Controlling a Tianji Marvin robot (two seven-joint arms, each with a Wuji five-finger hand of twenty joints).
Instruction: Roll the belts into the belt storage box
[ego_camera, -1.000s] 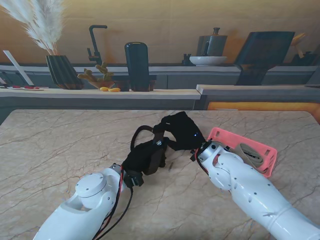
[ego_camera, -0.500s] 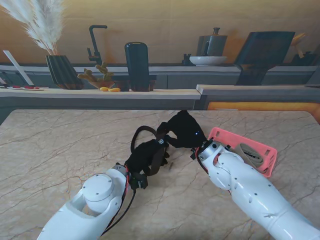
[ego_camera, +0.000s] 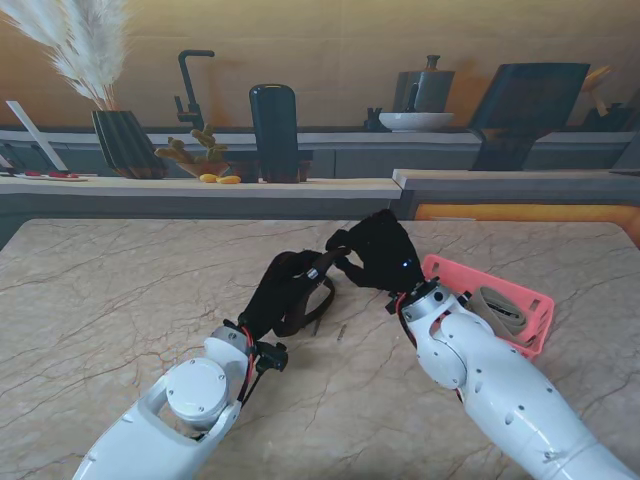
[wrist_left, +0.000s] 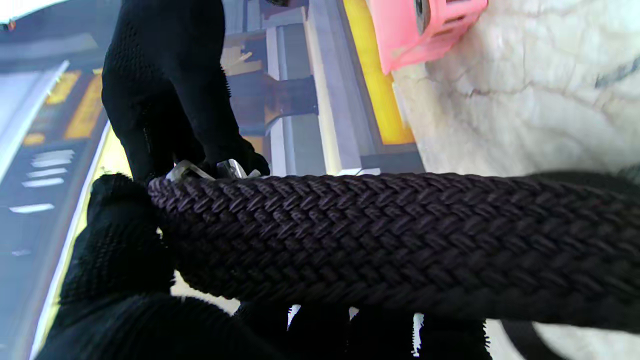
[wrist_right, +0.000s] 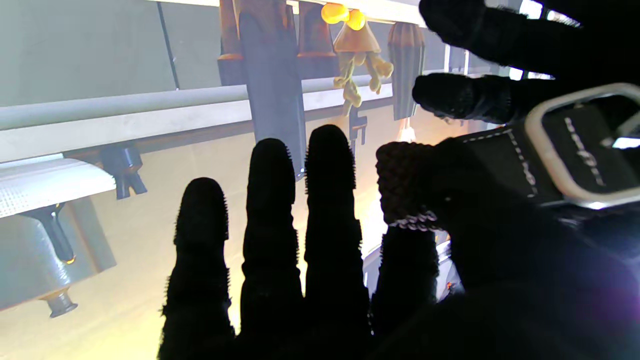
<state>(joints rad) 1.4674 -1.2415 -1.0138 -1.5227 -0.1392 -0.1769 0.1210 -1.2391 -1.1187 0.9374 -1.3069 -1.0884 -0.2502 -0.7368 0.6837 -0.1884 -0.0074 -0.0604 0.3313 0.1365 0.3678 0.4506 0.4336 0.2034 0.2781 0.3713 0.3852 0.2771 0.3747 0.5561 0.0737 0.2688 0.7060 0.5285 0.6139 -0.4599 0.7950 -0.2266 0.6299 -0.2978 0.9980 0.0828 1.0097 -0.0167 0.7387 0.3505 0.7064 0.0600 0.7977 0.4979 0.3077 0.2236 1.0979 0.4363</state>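
**Belt held between both hands, box waiting to my right**

Stand view shows my left hand (ego_camera: 283, 292) and my right hand (ego_camera: 378, 252) meeting over the middle of the counter (ego_camera: 120, 290), with the dark belt (ego_camera: 312, 300) looped between them. The pink belt storage box (ego_camera: 500, 300) sits on the counter just beside my right forearm, and something pale and coiled already lies inside it; I cannot tell what.

My left hand is opening around the strap: in the left wrist view its woven braid runs across my palm with the thumb at one end. My right hand pinches the buckle end (wrist_right: 582, 150) between thumb and forefinger, while the other three fingers (wrist_right: 330, 200) stand straight and apart.

The strap is a thick braid, coarse and ribbed, so I judge it soft, floppy and fairly grippy against my knitted gloves. It should coil easily but spring loose if released. The buckle is a flat rectangular metal frame on a stitched tab, stiff and smooth; I would start the roll there.
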